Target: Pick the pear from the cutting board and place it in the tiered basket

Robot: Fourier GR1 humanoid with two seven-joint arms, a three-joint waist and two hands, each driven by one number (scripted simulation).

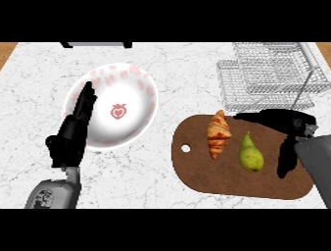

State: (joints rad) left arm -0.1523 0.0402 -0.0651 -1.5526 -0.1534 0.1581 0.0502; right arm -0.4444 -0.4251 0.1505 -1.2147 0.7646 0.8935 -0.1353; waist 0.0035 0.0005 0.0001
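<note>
A green pear [250,155] lies on the brown cutting board [212,181], stem pointing away from me. Beside it on the left rests a croissant [218,134]. My right hand [284,121] hovers over the board's far right part, just right of and beyond the pear, fingers relaxed and pointing left, holding nothing. The wire tiered basket [273,73] stands at the back right, behind the board. My left hand [74,130] is open with fingers straight, held upright at the left edge of the plate.
A white plate [129,95] with a red strawberry print sits at the centre left of the marble counter [31,88]. A dark object [96,44] shows at the far edge. Wooden floor shows past the counter's left and right edges.
</note>
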